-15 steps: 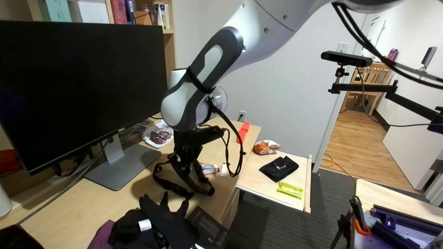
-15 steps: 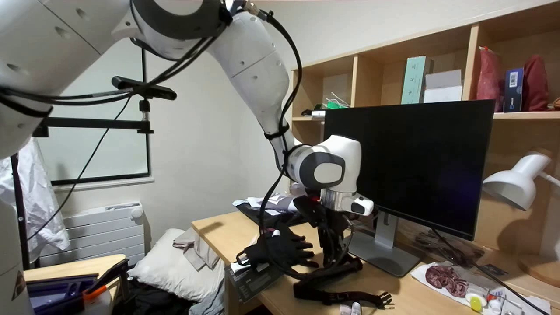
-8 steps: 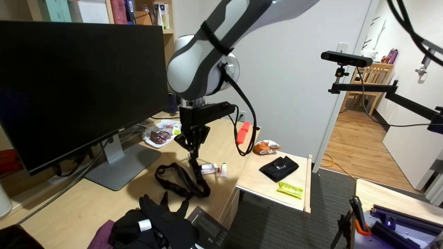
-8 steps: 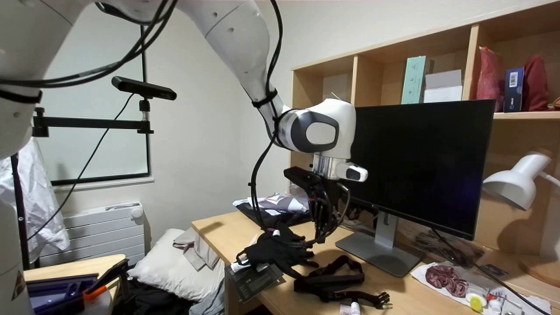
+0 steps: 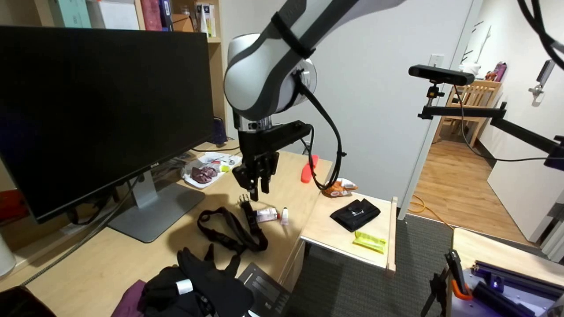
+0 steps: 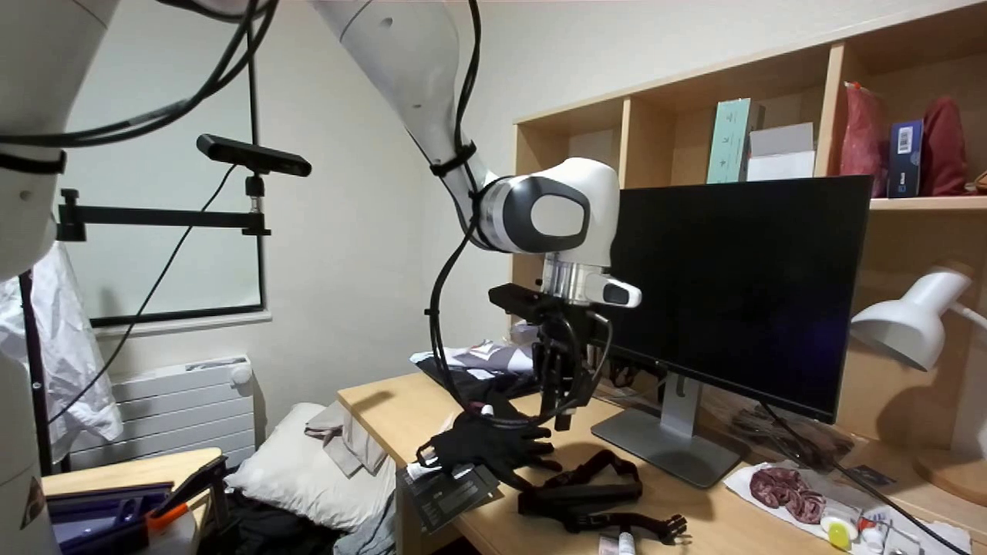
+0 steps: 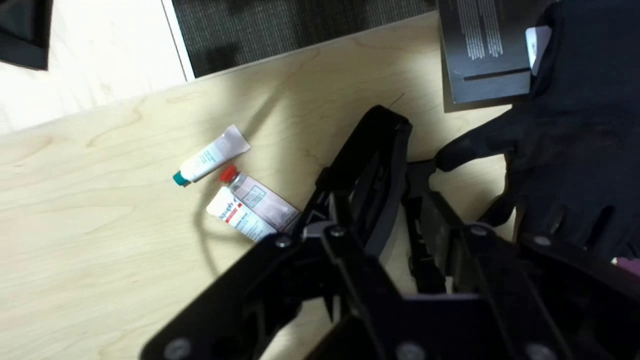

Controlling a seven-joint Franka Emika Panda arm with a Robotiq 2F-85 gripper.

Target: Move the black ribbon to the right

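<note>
The black ribbon [image 5: 253,222] is a black strap bundle with loops and a buckled tail. It lies on the desk between the small tubes and the black gloves. It also shows in an exterior view [image 6: 582,496], and in the wrist view [image 7: 357,155], where the fingers hide part of it. My gripper [image 5: 259,192] hangs above the desk, pointing down, clear of the ribbon. It also shows in an exterior view [image 6: 559,412]. In the wrist view its fingers [image 7: 387,215] stand apart with nothing held between them.
Small tubes [image 7: 212,156] lie beside the ribbon. Black gloves [image 5: 211,281] and a dark box [image 5: 265,288] lie at its other side. The monitor [image 5: 105,119] stands close by. A lower side board [image 5: 321,229] holds a black pouch [image 5: 355,215] and a yellow packet [image 5: 369,241].
My gripper was low at the ribbon a second ago. It has risen off it and moved right in an exterior view. The ribbon stays about where it was, its loops slightly shifted.
</note>
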